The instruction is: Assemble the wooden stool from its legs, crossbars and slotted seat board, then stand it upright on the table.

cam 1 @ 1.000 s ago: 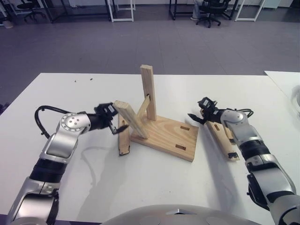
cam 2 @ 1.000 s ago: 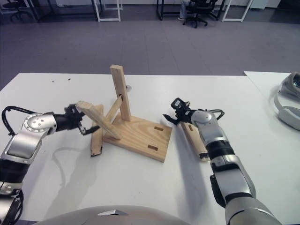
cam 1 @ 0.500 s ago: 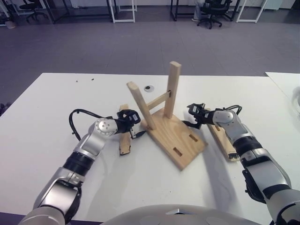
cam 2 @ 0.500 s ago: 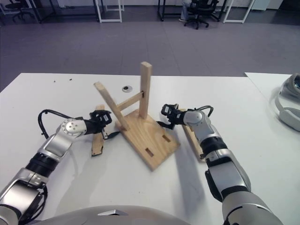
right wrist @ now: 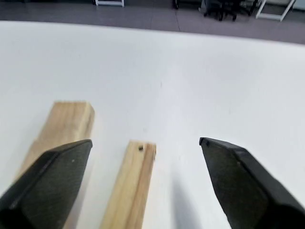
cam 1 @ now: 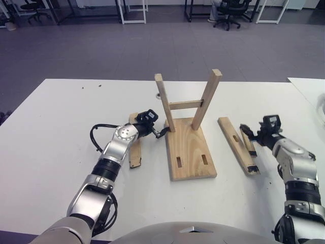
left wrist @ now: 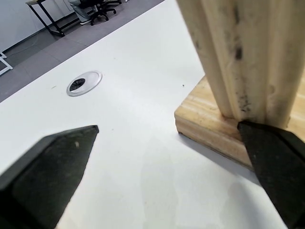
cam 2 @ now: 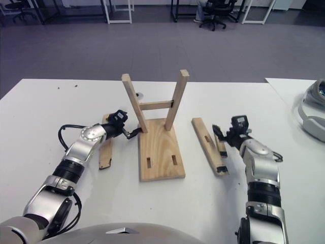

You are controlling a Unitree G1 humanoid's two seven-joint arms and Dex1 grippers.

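Two legs (cam 1: 164, 101) stand upright in the far end of the slotted seat board (cam 1: 190, 152), joined by a crossbar (cam 1: 185, 105) well above it, while the board lies flat on the white table (cam 1: 61, 152). Two slots (cam 1: 179, 162) at the board's near end are unfilled. Just left of the board a third leg (cam 1: 135, 155) lies flat on the table. To the board's right a fourth leg (cam 1: 234, 142) lies flat, with a short crossbar (right wrist: 128, 186) close against its side away from the board. The left gripper (left wrist: 167, 128) sits at the board's far left corner, its fingers spread wide, one fingertip (left wrist: 267, 152) at the foot of the nearest upright leg. The right gripper (right wrist: 145, 140) hovers right of the board, over the short crossbar's far end, fingers apart and holding nothing.
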